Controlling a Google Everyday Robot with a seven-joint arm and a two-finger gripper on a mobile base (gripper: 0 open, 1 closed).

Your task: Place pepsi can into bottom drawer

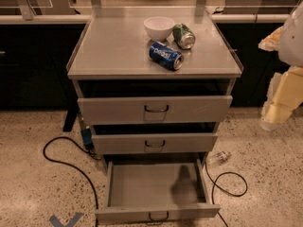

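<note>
The pepsi can (pixel 165 55) is blue with white lettering. It lies on its side on the grey cabinet top (pixel 113 46), right of centre and near the front. The bottom drawer (pixel 156 213) is pulled out wide at floor level, and its flat tray shows nothing inside but a shadow. My gripper (pixel 273 113) is on the cream and white arm at the right edge of the view. It hangs off to the right of the cabinet higher than the cabinet top, apart from the can and the drawer.
A white bowl (pixel 159 27) and a green can (pixel 184 36) on its side sit just behind the pepsi can. The top drawer (pixel 156 109) and middle drawer (pixel 154 143) stand slightly out. Black cables (pixel 61 157) and a clear bottle (pixel 218 158) lie on the floor beside the cabinet.
</note>
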